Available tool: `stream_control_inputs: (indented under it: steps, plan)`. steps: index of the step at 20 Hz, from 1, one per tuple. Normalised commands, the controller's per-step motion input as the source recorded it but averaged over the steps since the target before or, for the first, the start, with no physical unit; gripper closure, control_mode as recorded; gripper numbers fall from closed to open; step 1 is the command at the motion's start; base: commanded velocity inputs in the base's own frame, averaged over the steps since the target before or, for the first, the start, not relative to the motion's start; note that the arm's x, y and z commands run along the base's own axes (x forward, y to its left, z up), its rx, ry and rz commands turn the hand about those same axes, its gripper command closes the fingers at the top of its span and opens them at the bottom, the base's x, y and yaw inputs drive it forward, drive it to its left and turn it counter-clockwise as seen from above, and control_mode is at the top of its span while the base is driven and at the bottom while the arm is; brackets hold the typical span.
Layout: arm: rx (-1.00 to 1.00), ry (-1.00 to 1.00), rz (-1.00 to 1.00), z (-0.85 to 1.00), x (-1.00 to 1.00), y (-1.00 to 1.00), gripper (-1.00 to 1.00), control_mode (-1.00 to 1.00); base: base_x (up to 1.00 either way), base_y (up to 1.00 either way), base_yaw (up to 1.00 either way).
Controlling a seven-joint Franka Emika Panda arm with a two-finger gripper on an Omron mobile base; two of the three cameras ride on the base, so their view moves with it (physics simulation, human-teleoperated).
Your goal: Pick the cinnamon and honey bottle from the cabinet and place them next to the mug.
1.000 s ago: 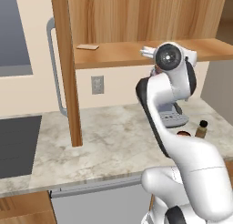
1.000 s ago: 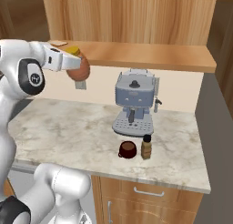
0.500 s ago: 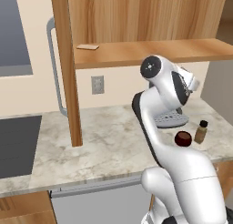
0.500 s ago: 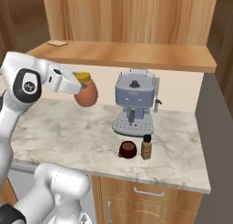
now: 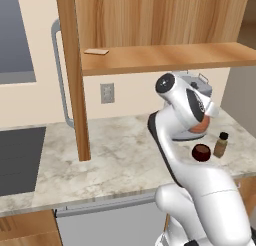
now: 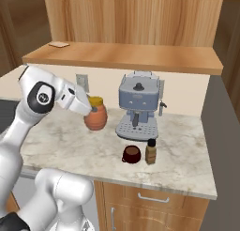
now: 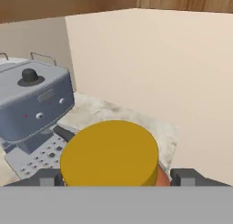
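The hand [image 6: 89,108] grips the honey bottle [image 6: 96,117] tight, up above the tabletop [image 6: 61,136], beside the coffee machine [image 6: 137,108]. The mug [image 6: 131,154] and cinnamon [image 6: 150,151] are close together. A careless swing could bump them over.

Count: one honey bottle [image 6: 96,114], one cinnamon [image 6: 150,151], one mug [image 6: 131,154], one coffee machine [image 6: 138,105], one cabinet [image 5: 150,57], two wall outlets [image 5: 107,93].
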Motion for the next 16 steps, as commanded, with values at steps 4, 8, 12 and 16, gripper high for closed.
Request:
stream_control_inputs:
  steps: [4,8,12,16]
  plan:
    - [0.00,-0.01,-0.07,-0.58,0.00,0.00,1.00,-1.00,0.00,0.00,0.00]
    - [0.00,-0.01,-0.09,-0.75,0.03,0.00,1.00,-1.00,0.00,0.00,0.00]
    - [0.00,-0.03,-0.08,-0.54,0.18,0.00,1.00,-1.00,0.00,0.00,0.00]
    - [0.00,-0.05,-0.08,-0.40,0.43,0.00,1.00,-1.00,0.00,0.00,0.00]
